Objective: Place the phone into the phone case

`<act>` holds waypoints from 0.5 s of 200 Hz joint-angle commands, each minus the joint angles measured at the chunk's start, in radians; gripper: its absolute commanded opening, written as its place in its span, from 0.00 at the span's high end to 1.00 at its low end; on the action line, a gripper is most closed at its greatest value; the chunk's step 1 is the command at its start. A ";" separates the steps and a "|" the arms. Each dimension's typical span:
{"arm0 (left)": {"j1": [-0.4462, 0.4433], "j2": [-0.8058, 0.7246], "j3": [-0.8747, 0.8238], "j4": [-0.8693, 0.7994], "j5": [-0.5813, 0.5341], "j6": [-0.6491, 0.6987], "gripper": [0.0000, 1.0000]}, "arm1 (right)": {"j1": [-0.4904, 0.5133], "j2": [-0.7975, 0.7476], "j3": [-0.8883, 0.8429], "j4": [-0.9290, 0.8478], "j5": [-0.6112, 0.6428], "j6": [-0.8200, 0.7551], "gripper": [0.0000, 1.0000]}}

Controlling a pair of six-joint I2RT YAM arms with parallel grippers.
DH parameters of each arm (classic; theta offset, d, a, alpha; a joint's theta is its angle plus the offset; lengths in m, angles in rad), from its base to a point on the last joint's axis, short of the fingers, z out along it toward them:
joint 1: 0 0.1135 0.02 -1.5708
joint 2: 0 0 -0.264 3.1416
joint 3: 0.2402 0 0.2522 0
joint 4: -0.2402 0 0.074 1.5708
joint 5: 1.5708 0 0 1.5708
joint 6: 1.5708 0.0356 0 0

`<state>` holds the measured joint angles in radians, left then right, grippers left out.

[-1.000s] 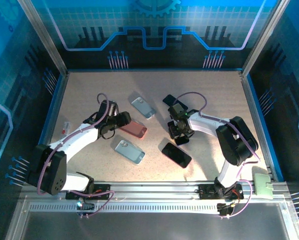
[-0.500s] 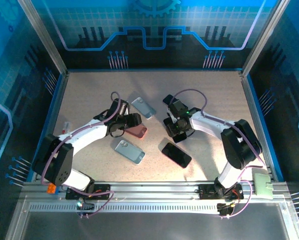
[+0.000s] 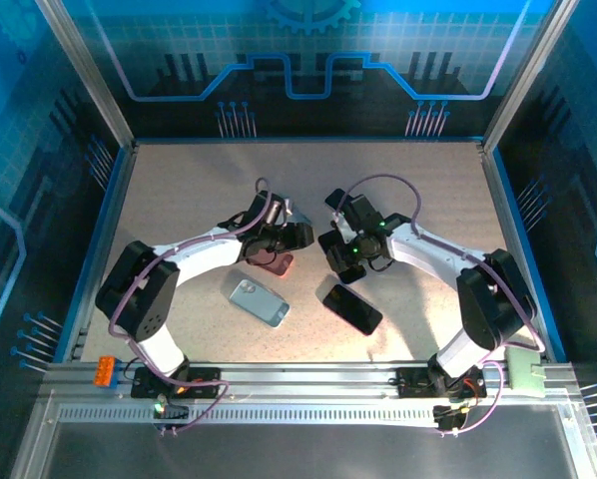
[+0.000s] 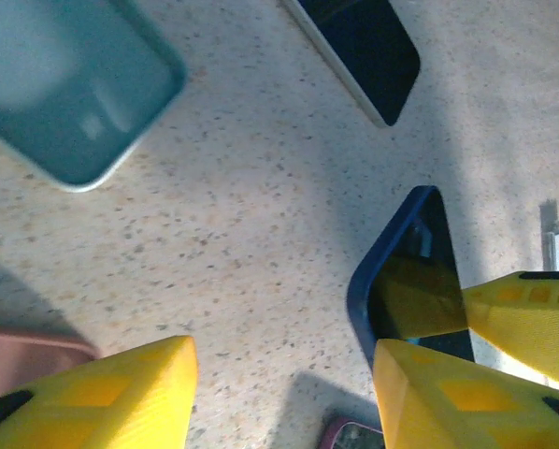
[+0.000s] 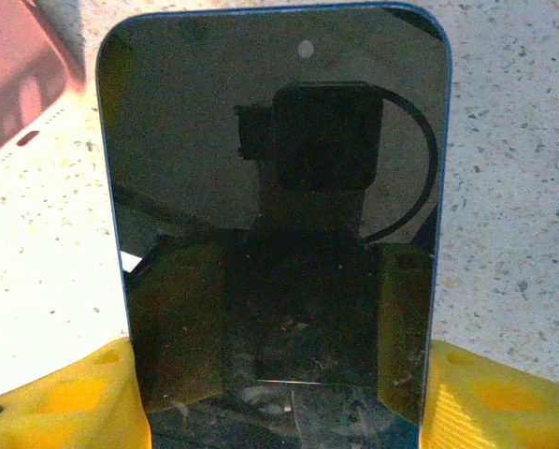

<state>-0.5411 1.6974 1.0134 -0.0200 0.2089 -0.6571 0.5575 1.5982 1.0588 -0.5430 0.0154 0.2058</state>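
Note:
A dark-screened phone with a blue rim stands tilted over the table, and my right gripper is shut on its lower sides. From the left wrist the same phone shows at the right, with a yellow right finger against it. A pink phone case lies just left of it, with its corner showing in the right wrist view. My left gripper hovers open over bare table between the pink case and the phone. Seen from above, the left gripper and the right gripper are close together.
A teal case and a black phone lie beyond the left fingers. A blue-grey case and another black phone lie nearer the arm bases. A purple-rimmed edge peeks in below. Blue walls bound the table.
My left arm has swung right, from left of the pink case to the middle beside the right gripper. The right gripper has shifted slightly left with the phone.

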 commanded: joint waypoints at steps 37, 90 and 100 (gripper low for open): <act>-0.036 0.063 0.041 0.110 0.056 -0.059 0.45 | 0.015 -0.036 0.046 -0.026 -0.070 0.016 0.46; -0.051 0.078 0.029 0.144 0.064 -0.078 0.46 | 0.016 -0.030 0.064 -0.025 -0.098 0.029 0.46; -0.054 0.080 0.028 0.146 0.058 -0.080 0.46 | 0.016 -0.027 0.070 -0.025 -0.101 0.029 0.46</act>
<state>-0.5823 1.7535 1.0302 0.0982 0.2459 -0.7162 0.5575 1.5959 1.0847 -0.5652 -0.0471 0.2203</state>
